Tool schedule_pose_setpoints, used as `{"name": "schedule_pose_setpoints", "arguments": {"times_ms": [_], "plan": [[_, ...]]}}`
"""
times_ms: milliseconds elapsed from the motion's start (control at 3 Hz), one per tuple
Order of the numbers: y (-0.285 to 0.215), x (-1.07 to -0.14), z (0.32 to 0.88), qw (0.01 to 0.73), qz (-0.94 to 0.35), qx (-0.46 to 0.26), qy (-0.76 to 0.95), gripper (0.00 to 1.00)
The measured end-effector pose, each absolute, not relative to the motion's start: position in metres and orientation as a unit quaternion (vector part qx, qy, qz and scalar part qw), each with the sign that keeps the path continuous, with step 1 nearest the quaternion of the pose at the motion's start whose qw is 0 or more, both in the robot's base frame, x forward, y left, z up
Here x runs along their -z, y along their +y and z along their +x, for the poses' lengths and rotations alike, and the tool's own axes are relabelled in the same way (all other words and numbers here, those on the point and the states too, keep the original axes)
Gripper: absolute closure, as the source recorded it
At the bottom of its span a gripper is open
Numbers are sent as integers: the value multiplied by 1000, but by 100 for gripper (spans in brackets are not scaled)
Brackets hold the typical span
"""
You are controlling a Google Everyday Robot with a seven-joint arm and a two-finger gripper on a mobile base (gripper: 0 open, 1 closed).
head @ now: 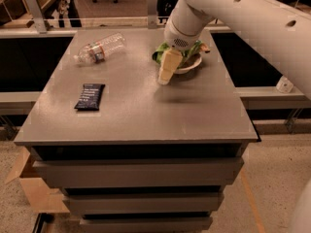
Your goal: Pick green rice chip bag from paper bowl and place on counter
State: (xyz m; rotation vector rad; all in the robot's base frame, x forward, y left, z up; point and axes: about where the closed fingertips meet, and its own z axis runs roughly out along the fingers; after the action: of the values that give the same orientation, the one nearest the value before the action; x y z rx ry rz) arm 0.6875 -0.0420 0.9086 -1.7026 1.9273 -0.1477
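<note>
No writing can be read. White lettering is seen on the dark snack bar wrapper (90,96) and a red and blue label on the clear plastic bottle (99,48), but neither can be made out, and no print can be read on the green rice chip bag (195,49).

The counter (146,118) is a flat grey matte top carried on grey drawer-like tiers. It stands on a pale speckled floor. An open cardboard box (26,186) is seen at its lower left, a metal rail runs behind it, and dark bays lie to either side.

One of each thing is counted: one bottle, one wrapper, one bag and one paper bowl (192,65).
- The bottle is laid on its side at the far left of the counter.
- The wrapper lies flat nearer the front left, well apart from the bottle.
- The bowl is set at the far right, with the crumpled bag lying in it and spilling over its rim.

The tool (164,77) is carried by the white arm (243,18). It points down at the near left edge of the bowl, in front of the bag. Whether it is open or closed, and whether anything is held, cannot be told.
</note>
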Motion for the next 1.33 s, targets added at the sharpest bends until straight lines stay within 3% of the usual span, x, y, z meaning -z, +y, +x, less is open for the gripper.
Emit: {"name": "schedule_pose_setpoints", "arguments": {"times_ms": [333,1333], "plan": [[-47,-904,691,275,-629,61,725,18],[-61,-915,700,296,-619,58,726,87]]}}
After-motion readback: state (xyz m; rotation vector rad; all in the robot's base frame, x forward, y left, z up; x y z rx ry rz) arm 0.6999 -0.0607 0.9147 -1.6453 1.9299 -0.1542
